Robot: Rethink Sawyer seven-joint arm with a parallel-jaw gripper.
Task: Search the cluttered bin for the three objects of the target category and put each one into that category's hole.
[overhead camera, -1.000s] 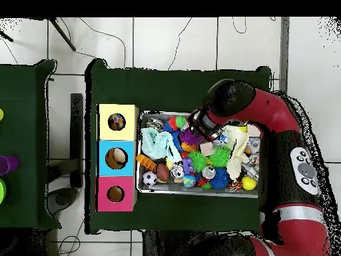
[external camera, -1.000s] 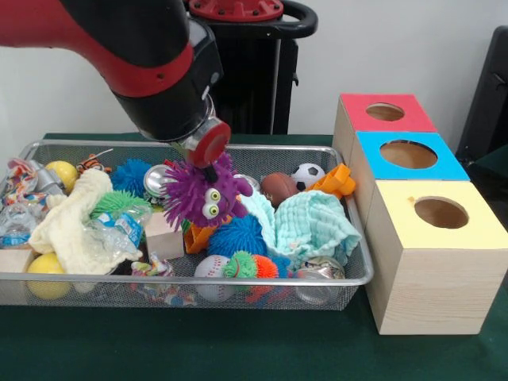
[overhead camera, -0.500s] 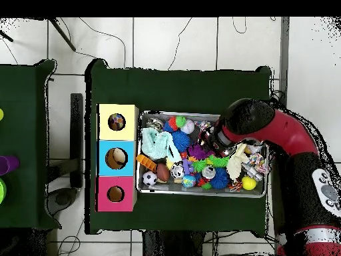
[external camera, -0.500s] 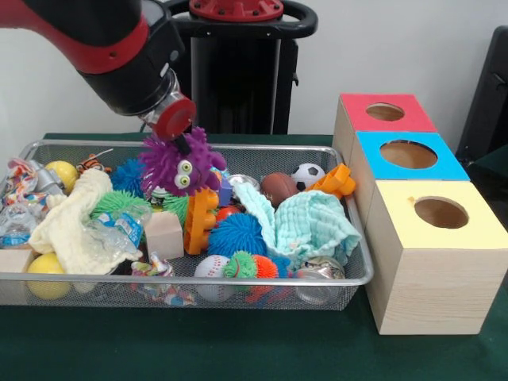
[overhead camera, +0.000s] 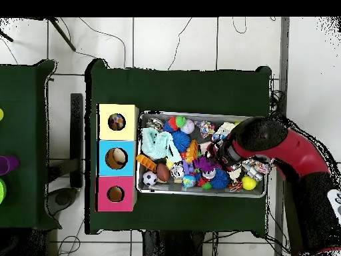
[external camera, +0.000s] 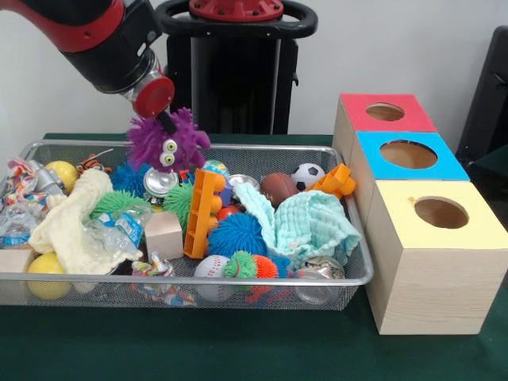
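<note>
Three wooden boxes sit in a row beside the bin, tops painted red (external camera: 386, 113), blue (external camera: 409, 155) and yellow (external camera: 440, 213), each with a round hole. From overhead the yellow box's hole has something in it, and the blue one looks like it does too; can't make out what.

Biggest moving thing is the red and black arm (external camera: 95, 36), reaching over the left half of the wire mesh bin (external camera: 238, 287). Its gripper (external camera: 164, 121) is clamped on a purple fuzzy monster toy (external camera: 163, 143) with googly eyes, dangling clear above the pile. So the toy's in the air over the bin's back left area, well apart from the boxes.

Bin itself is stuffed. There's a mint green cloth (external camera: 311, 225) bunched up on the right, a cream cloth (external camera: 73, 222) on the left, and a blue spiky ball (external camera: 237, 234) in the middle. An orange plastic block toy (external camera: 202, 211) stands upright just beside it. Then a wooden cube (external camera: 164, 234), a small brown football (external camera: 279, 187) touching a mini soccer ball (external camera: 308, 175), a baseball (external camera: 211, 268) against the front wall, and a yellow ball (external camera: 48, 274) in the front left corner.
</note>
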